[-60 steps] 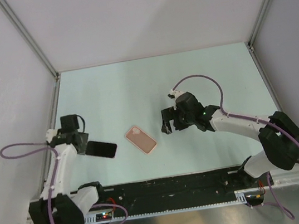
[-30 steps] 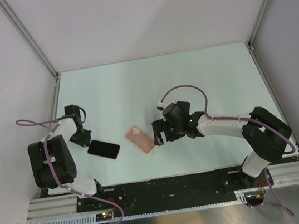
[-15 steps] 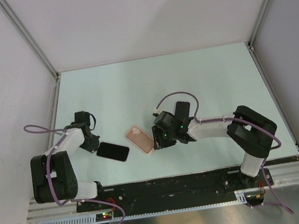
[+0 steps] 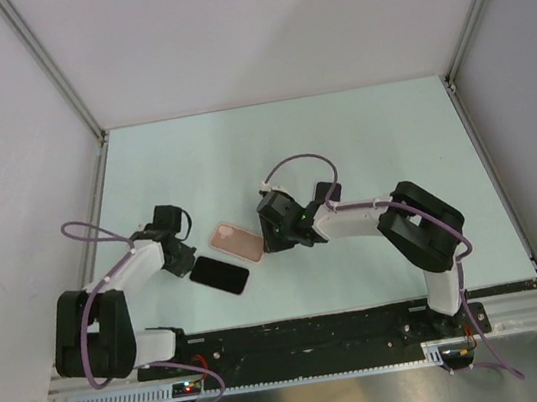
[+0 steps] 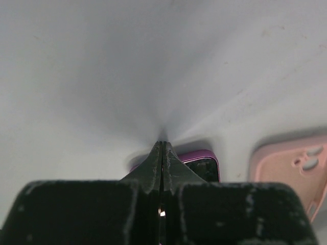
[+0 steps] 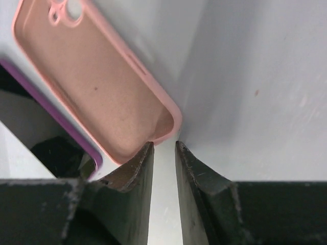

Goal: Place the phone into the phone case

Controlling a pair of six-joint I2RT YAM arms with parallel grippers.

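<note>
The phone case lies with its corner at the right gripper; the phone, lying by the left gripper, must be seated beside it.

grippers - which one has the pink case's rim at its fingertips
The right gripper: its fingers are just outside the phone case rim. The left gripper is shut, by the phone.

A pale mint-green table fills the middle of the overhead view. Plain grey-white walls stand at twelve, nine and three o'clock, joined by aluminium corner posts. At six o'clock a black toothed rail runs along the near edge.
</note>
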